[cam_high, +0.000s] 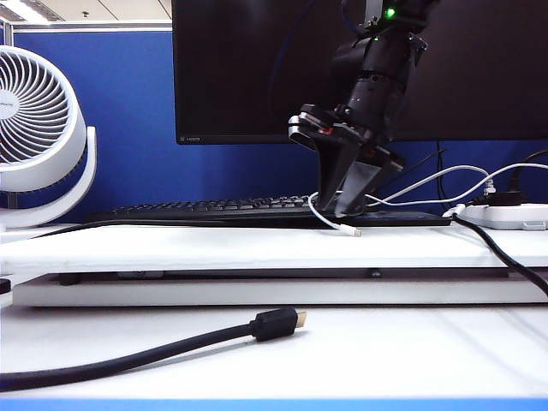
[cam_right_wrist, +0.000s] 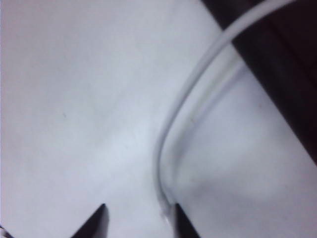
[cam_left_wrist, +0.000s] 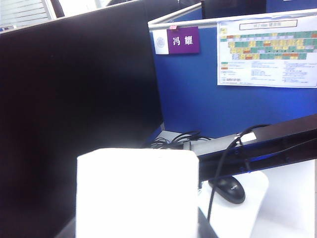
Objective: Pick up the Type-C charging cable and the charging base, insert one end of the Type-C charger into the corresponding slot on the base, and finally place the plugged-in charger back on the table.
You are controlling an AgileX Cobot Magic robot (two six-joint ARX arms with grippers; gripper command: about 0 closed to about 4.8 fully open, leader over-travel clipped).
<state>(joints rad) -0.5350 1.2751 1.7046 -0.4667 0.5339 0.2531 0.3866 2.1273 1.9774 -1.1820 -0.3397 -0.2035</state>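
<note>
- Exterior view: the right gripper point(cam_high: 345, 203) points down at the white table point(cam_high: 171, 248), just in front of the black keyboard point(cam_high: 214, 208). Its two dark fingers stand parted, tips at the tabletop, and the Type-C charging cable point(cam_high: 411, 187) runs in between them; its small white plug point(cam_high: 349, 230) lies on the slab just ahead of the tips. The cord loops away toward the white power strip point(cam_high: 505, 214). I judge it light, limp and smooth — best taken close behind the stiff plug, so the end does not droop. The left gripper is not visible here.
- Left wrist view: the charging base point(cam_left_wrist: 136, 193) fills the near field, a white block with rounded corners — rigid, light, slick-faced by the look of it. The left gripper's fingers just show at the bottom, one on each side, and they clasp the block. Behind it stands a dark monitor point(cam_left_wrist: 74, 114).
- Right wrist view: the right gripper point(cam_right_wrist: 138, 220) shows two dark fingertips point(cam_right_wrist: 94, 223) apart, moderately wide. The white cable curves down between them, lying against one tip; nothing is pinched yet.
</note>
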